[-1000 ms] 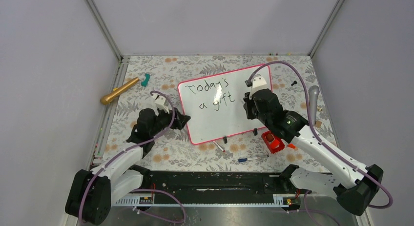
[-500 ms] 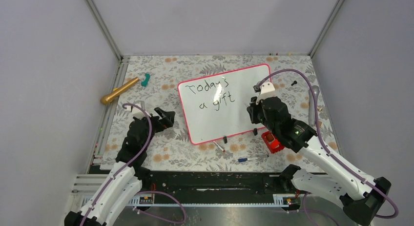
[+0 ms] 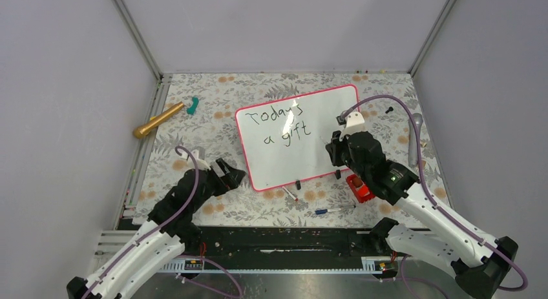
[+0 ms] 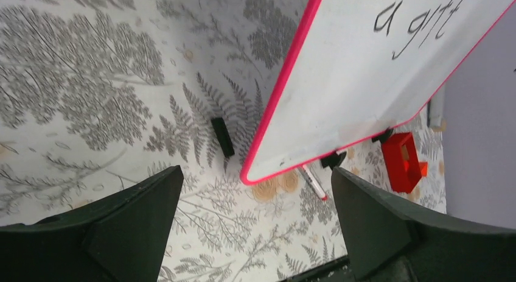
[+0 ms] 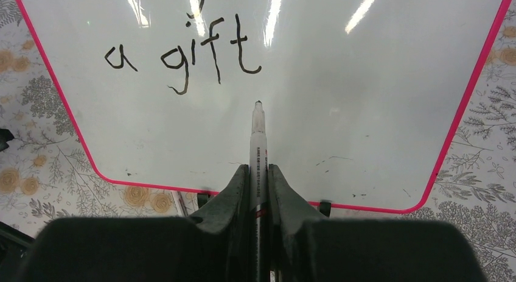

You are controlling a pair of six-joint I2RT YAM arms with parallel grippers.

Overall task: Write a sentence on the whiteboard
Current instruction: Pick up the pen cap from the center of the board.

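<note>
the marker (image 5: 258,142) was clamped between the right fingers (image 3: 334,153), its rear hidden by them; whether its tip touched the whiteboard (image 3: 323,112) could not be told. of the sentence (image 3: 281,124), only "a gift" was seen ahead of that tip, the upper line being cut off. the left fingers (image 3: 229,172) were spread wide with nothing between them. the board's pink corner lay ahead to their right and open worktop (image 3: 194,131) to their left. a black cap (image 4: 223,136) lay just beside that edge.

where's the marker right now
In the right wrist view the marker is clamped in the right pincer, tip at the whiteboard just below the sentence.
</note>
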